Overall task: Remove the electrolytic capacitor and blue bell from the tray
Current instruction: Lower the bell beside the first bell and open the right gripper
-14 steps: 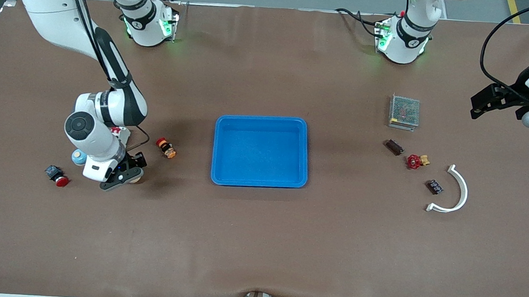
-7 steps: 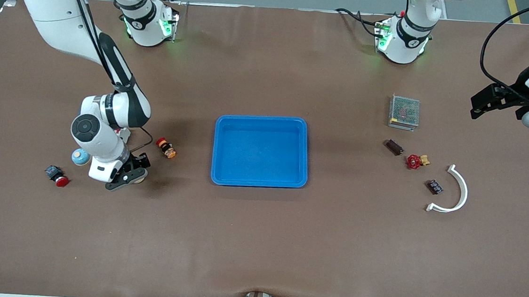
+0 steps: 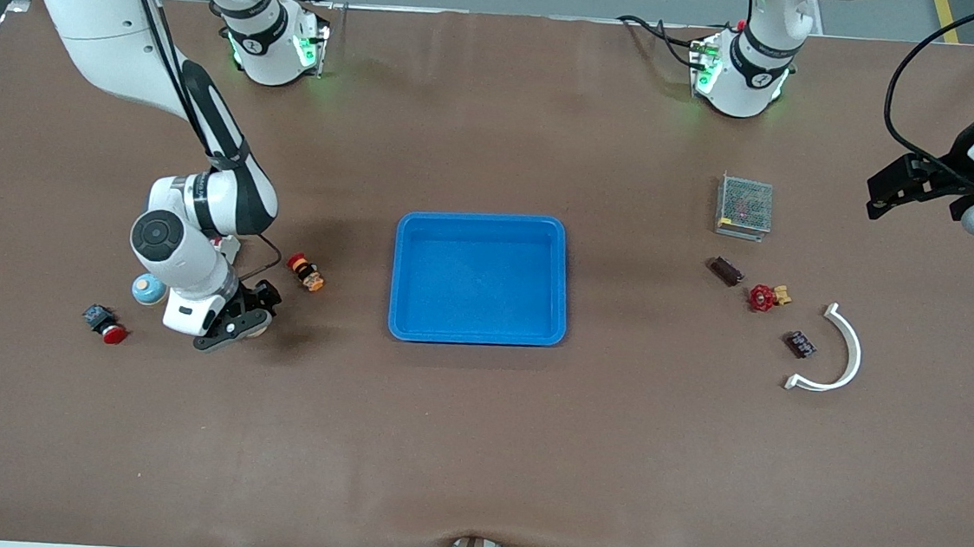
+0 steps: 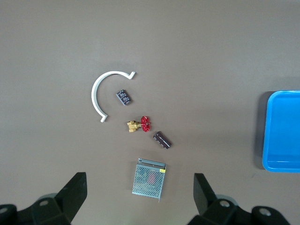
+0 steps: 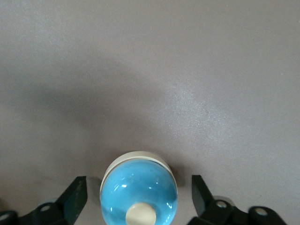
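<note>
Blue tray (image 3: 475,342), mid-table. Toward the left arm's end: metal mesh box (image 3: 745,205), red-handled brass valve (image 3: 766,296), white curved bracket (image 3: 837,353). Toward the right arm's end: two red-capped push-buttons (image 3: 306,271) (image 3: 105,323)

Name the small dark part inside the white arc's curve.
The dark part nearer the front camera, within the white arc; the other dark part lies outside, nearer the mesh box.
</note>
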`<move>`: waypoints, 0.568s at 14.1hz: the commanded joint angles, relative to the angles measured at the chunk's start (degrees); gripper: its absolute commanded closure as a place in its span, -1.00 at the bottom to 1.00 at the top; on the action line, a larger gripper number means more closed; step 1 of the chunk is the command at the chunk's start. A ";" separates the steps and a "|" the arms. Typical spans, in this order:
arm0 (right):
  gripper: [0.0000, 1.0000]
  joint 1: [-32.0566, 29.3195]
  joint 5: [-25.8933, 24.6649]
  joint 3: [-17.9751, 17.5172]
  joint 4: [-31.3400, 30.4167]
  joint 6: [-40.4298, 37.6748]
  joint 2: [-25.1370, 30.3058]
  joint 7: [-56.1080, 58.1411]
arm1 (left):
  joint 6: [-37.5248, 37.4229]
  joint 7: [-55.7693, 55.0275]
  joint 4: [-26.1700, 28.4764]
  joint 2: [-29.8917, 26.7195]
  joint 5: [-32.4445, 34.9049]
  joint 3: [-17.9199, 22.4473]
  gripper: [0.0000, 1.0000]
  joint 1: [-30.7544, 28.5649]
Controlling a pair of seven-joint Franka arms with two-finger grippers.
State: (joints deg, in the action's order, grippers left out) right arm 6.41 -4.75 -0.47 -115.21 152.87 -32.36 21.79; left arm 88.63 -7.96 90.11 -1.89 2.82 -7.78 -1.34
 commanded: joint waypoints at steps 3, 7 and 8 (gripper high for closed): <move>-1.00 -0.96 -0.09 -0.93 2.00 -3.78 1.16 -0.60 | 0.40 0.49 0.15 -0.49 -0.98 0.05 -1.00 -0.15; -1.00 0.44 4.40 -1.02 3.50 -12.92 5.81 -5.15 | 0.66 0.49 0.24 -0.22 -0.98 0.05 -1.00 -0.15; -1.00 1.23 4.40 -1.02 3.50 -15.29 7.74 -7.79 | 0.66 0.49 0.24 -0.22 -0.98 0.05 -1.00 -0.15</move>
State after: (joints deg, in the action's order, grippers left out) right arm 6.65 -1.15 -1.01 -110.93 141.90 -29.20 18.31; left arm 88.73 -7.96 90.17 -1.87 2.82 -7.78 -1.34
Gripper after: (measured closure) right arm 0.000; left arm 0.000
